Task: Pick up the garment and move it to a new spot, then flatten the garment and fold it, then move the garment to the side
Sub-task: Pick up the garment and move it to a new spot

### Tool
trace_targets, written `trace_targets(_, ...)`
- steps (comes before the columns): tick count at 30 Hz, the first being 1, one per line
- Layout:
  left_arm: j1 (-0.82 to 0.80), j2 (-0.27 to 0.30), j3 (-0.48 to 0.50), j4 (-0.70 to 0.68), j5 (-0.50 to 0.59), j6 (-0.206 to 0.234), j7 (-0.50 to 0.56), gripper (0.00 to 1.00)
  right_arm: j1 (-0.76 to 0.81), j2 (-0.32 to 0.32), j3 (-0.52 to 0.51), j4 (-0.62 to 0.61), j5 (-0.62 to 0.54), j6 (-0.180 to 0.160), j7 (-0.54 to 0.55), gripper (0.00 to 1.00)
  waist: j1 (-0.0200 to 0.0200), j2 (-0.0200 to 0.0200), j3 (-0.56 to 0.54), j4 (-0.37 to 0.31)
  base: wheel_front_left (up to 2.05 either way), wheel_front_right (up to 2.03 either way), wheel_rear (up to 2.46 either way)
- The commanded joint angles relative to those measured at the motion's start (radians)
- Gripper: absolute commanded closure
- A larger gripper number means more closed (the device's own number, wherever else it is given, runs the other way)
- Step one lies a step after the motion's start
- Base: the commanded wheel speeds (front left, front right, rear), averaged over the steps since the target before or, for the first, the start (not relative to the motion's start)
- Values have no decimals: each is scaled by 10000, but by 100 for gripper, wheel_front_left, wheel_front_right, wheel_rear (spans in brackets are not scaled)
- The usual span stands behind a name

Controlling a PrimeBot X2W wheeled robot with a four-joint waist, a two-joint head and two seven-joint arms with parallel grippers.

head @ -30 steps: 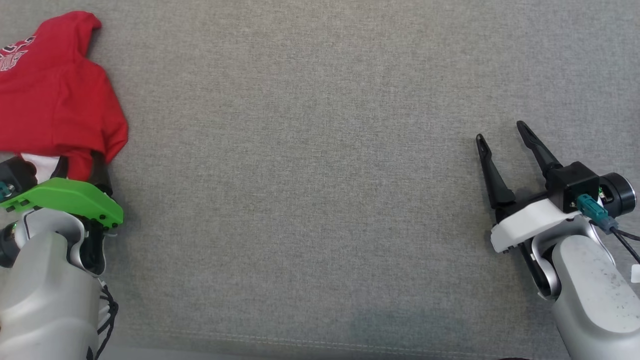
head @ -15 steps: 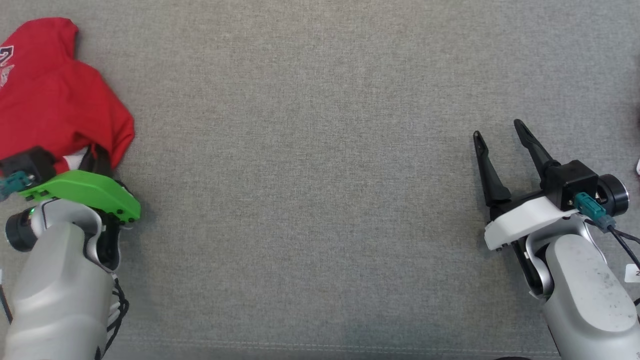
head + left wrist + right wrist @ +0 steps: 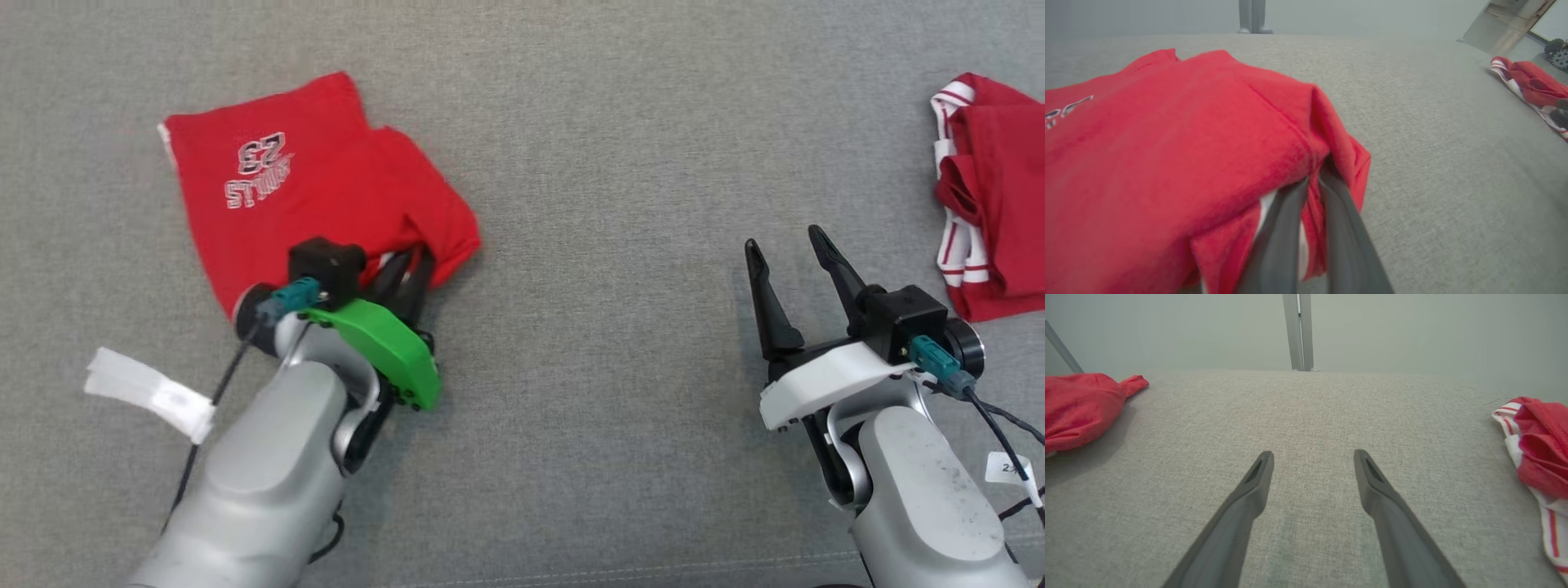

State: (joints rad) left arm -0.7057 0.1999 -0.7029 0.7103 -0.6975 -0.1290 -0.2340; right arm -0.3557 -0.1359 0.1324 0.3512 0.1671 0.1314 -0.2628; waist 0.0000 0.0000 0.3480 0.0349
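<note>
Fingers of the left gripper pinch a bunched edge of the red garment, lying crumpled just ahead on the grey surface; it looks soft, light, floppy, best taken by corners, with the right gripper wide, empty, well apart.

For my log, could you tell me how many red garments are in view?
2: the lettered garment at the left, pinched by the left pincer; the striped garment at the far right edge.
</note>
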Motion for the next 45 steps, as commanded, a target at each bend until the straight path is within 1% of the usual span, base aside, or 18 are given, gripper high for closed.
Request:
trace_targets(1,-39,-131,-552,-232,-110,-19,-18,100,87,64,-18,29,56,-17,-22,0,0,0,-264,-626,0,0,0)
trace_targets(3,-169,-344,-1308,-494,-188,-19,-52,100,91,130,-53,19,73,-17,-22,0,0,0,-287,-935,0,0,0)
trace_targets(5,-316,-634,-2295,-836,-272,-19,-66,100,131,186,-100,22,80,-17,-22,0,0,0,-312,-1253,0,0,0)
trace_targets(6,-388,-685,-2732,-927,-366,-19,-82,100,155,199,-112,26,92,-17,-22,0,0,0,-320,-1399,0,0,0)
trace_targets(9,-684,-760,-3640,-926,-582,-17,-167,100,204,261,-91,41,103,-17,-22,0,0,0,-330,-1844,0,0,0)
trace_targets(12,-833,-832,-3930,-443,-650,-17,-260,100,214,302,-144,31,145,-17,-22,0,0,0,-312,-2163,0,0,0)
trace_targets(14,-792,-791,-3806,52,-561,-17,-310,100,229,362,-172,6,147,-17,-22,0,0,0,-313,-2295,0,0,0)
trace_targets(16,-674,-651,-3423,303,-305,32,-315,35,256,400,-219,-26,151,-17,-22,0,0,0,-328,-2326,0,0,0)
trace_targets(17,-497,-575,-3152,319,-148,128,-307,0,289,412,-254,-38,150,-17,-22,0,0,0,-363,-2315,0,0,0)
trace_targets(22,698,-151,-1328,-442,658,616,-306,0,465,451,-461,-90,120,-17,-22,0,0,0,-639,-2070,0,0,0)
trace_targets(23,1029,-91,-942,-626,799,686,-306,0,507,461,-473,-90,102,-17,-22,0,0,0,-722,-1989,0,0,0)
trace_targets(24,1029,-91,-942,-626,799,686,-306,0,507,461,-473,-90,102,-17,-22,0,0,0,-722,-1989,0,0,0)
trace_targets(27,2089,6,247,-1038,1190,887,-303,0,625,448,-493,-43,103,-17,-22,0,0,0,-1033,-1751,0,0,0)
trace_targets(31,3406,-81,1722,-1529,1566,923,-296,0,753,511,-453,2,140,-17,-22,0,0,0,-1488,-1497,0,0,0)
trace_targets(36,4702,-246,3550,-2266,2342,1033,-295,0,955,591,-427,78,106,-18,-22,0,0,0,-2017,-1243,0,0,0)
trace_targets(41,5501,-520,4928,-2843,3264,1046,-297,0,1252,667,-384,172,43,-18,-22,0,0,0,-2522,-1121,0,0,0)
trace_targets(45,6061,-752,5776,-3164,3823,841,-296,0,1575,705,-387,273,12,-18,-22,0,0,0,-3036,-1051,0,0,0)
